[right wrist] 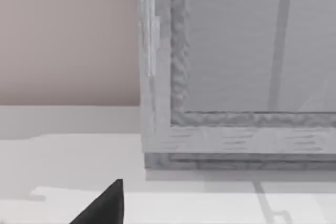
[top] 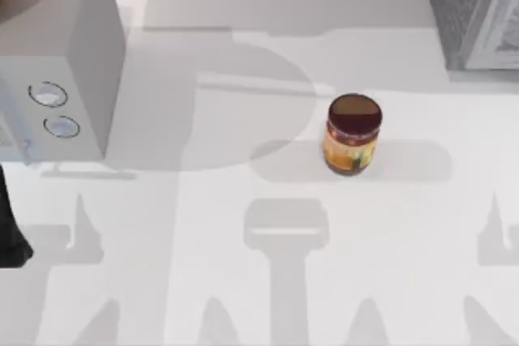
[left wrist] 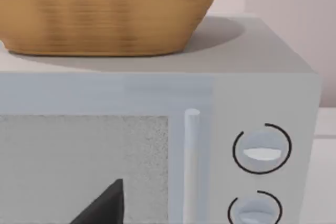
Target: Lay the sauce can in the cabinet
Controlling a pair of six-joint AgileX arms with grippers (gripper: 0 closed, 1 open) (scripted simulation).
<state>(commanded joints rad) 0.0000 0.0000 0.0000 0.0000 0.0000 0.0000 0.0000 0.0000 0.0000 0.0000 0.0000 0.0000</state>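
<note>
The sauce can stands upright on the white table, right of centre in the top view. It has a dark maroon lid and an orange-yellow label, and nothing touches it. The grey textured cabinet sits at the far right corner, well behind the can. Its framed front faces the right wrist camera. A dark tip of my right gripper pokes into the right wrist view, short of the cabinet. A dark tip of my left gripper hangs in front of the microwave door. Part of my left arm shows at the table's left edge.
A pale grey microwave with two round dials stands at the far left. A wicker basket rests on top of it. Open white tabletop lies between the can and the front edge.
</note>
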